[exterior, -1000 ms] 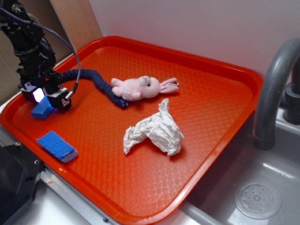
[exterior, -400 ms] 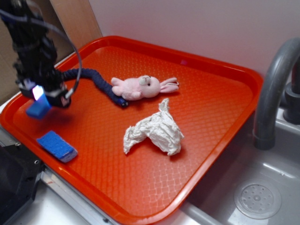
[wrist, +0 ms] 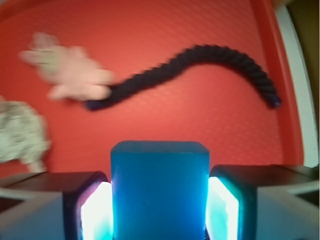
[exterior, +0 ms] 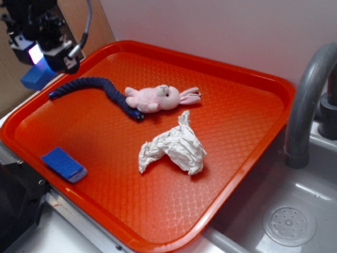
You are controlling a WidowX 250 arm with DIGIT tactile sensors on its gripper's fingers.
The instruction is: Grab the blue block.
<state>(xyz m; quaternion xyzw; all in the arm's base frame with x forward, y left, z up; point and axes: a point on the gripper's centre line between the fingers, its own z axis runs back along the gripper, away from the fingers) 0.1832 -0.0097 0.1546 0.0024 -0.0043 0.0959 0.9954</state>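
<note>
An orange tray (exterior: 247, 79) fills most of the scene. A dark navy rope (exterior: 97, 87) curves across its far-left part, one end touching a pink plush bunny (exterior: 158, 98) lying near the middle. Just to the near-right of the bunny lies a crumpled white cloth (exterior: 174, 147). A blue sponge (exterior: 63, 164) rests by the tray's near-left rim, well apart from the rest. To the right, a grey faucet (exterior: 305, 100) arches over a sink with a round drain (exterior: 289, 225).
</note>
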